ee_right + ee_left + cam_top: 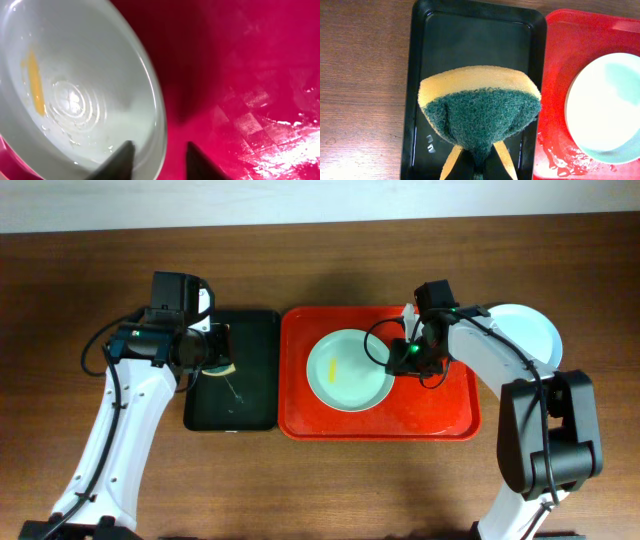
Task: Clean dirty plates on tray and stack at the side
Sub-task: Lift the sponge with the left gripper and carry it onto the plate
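No text, label, brand, number or sign can be read in any view. The red tray (300, 420), the black tray (255, 395) to its left, the mint plate (345, 385) and the sponge (480, 85) show plain, unmarked surfaces.

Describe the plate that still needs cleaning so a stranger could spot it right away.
Find the big red tray in the middle of the wooden table. A pale mint plate lies inside it. Unlike the other plate, off the tray at the right, it has a yellow smear.
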